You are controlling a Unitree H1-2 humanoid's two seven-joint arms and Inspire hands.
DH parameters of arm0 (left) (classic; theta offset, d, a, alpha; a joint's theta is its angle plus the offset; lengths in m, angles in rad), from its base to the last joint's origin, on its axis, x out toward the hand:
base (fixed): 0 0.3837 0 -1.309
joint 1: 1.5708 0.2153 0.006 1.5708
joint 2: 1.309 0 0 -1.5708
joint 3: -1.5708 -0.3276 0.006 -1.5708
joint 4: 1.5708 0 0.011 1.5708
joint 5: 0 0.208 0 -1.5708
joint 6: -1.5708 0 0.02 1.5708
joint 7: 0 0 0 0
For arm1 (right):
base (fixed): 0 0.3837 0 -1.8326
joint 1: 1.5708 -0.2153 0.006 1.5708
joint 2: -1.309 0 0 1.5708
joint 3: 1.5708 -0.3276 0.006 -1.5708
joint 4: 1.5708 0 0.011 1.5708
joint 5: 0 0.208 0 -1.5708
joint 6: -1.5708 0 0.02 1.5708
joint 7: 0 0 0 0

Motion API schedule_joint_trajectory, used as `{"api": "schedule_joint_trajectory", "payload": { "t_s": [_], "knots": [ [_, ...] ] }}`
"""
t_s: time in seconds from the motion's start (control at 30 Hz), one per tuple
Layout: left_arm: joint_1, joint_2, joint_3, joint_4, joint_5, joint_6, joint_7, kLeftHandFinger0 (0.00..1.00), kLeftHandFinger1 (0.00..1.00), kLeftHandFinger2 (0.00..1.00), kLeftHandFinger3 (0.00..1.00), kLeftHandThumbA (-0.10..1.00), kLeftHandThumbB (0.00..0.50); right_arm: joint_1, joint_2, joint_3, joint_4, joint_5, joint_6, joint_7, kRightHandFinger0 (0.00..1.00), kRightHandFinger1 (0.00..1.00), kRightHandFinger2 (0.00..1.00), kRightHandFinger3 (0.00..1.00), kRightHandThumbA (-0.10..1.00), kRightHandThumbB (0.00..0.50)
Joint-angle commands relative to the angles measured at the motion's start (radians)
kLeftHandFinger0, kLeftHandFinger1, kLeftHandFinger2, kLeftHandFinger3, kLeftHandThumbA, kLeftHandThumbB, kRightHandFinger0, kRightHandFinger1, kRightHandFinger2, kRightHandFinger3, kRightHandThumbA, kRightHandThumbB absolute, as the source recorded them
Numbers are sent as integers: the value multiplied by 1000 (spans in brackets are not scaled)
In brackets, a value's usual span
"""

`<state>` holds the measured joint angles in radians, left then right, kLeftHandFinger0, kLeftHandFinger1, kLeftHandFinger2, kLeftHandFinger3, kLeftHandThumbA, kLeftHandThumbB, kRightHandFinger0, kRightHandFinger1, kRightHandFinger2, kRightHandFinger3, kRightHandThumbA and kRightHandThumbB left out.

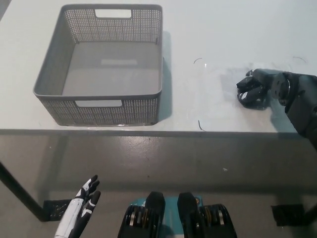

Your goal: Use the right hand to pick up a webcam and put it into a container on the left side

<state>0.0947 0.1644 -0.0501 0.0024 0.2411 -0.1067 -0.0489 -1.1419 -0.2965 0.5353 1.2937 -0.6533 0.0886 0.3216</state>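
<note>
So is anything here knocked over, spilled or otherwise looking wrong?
Nothing stands out. The grey basket sits upright and empty on the white table. The black right hand is curled over a dark object, presumably the webcam, too hidden to make out. A few thin dark marks show on the tabletop. The white left hand hangs low.

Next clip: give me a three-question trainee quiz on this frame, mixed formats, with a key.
1. True or false: the grey basket already holds the webcam.
2. Multiple choice: the black right hand is (A) over the basket, (B) on the white table right of the basket, (C) below the table edge.
3. Fill in: the white left hand hangs below the table edge at the picture's lower ____.

Key:
1. False; the basket shows only its bare floor.
2. B; its fingers curl around a dark object, presumably the webcam, though the grasp is hard to confirm.
3. Left.
</note>
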Motion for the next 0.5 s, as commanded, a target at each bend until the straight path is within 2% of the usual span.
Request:
{"api": "schedule_joint_trajectory", "payload": {
  "t_s": [0.0, 0.07, 0.17, 0.2, 0.23, 0.27, 0.3, 0.33, 0.37, 0.4, 0.43, 0.47],
  "knots": [
    [-23, 19, 8, -6, -7, -34, 6, 1000, 1000, 1000, 1000, 1000, 58, -33, 24, 10, 58, 7, 13, 20, 1000, 1000, 1000, 1000, 625, 500],
    [-28, 21, 9, -6, -9, -32, 6, 1000, 1000, 1000, 1000, 1000, 59, -45, 27, 31, 75, -10, 33, 31, 1000, 1000, 1000, 1000, 656, 500],
    [-31, 21, 10, -5, -10, -31, 6, 1000, 1000, 1000, 1000, 1000, 58, -56, 28, 23, 96, 7, 64, 52, 954, 1000, 1000, 1000, 610, 500],
    [-31, 20, 10, -6, -10, -30, 6, 1000, 1000, 1000, 1000, 1000, 61, -55, 26, 18, 101, 12, 70, 38, 823, 1000, 1000, 1000, 542, 498],
    [-31, 21, 10, -8, -10, -29, 5, 1000, 1000, 1000, 1000, 1000, 60, -56, 25, 11, 107, 19, 81, 33, 741, 1000, 1000, 1000, 461, 438],
    [-42, 22, 12, -5, -6, -29, 9, 1000, 1000, 1000, 1000, 1000, 55, -58, 20, -14, 108, 39, 75, -36, 396, 733, 1000, 1000, 285, 363],
    [-42, 23, 12, -5, -9, -30, 7, 1000, 1000, 1000, 1000, 1000, 55, -48, 13, -47, 100, 67, 44, -87, 240, 492, 767, 1000, 157, 292],
    [-44, 23, 13, -6, -8, -28, 7, 1000, 1000, 1000, 1000, 1000, 56, -42, 9, -57, 97, 73, 29, -127, 246, 480, 682, 1000, 3, 201],
    [-49, 24, 13, -7, -6, -24, 7, 1000, 1000, 1000, 1000, 1000, 57, -33, 4, -73, 93, 74, 6, -205, 309, 456, 623, 1000, -95, 166],
    [-50, 25, 13, -6, -5, -26, 7, 1000, 1000, 1000, 1000, 1000, 53, -26, 2, -91, 91, 80, -8, -265, 346, 529, 652, 995, -100, 144],
    [-52, 24, 13, -3, -7, -30, 8, 1000, 1000, 1000, 1000, 1000, 47, -18, -1, -122, 87, 102, -35, -322, 349, 489, 534, 635, -100, 164],
    [-54, 25, 13, -1, -6, -31, 9, 1000, 1000, 1000, 1000, 1000, 45, -14, -2, -152, 85, 123, -65, -369, 214, 320, 315, 357, -100, 160]
  ]
}}
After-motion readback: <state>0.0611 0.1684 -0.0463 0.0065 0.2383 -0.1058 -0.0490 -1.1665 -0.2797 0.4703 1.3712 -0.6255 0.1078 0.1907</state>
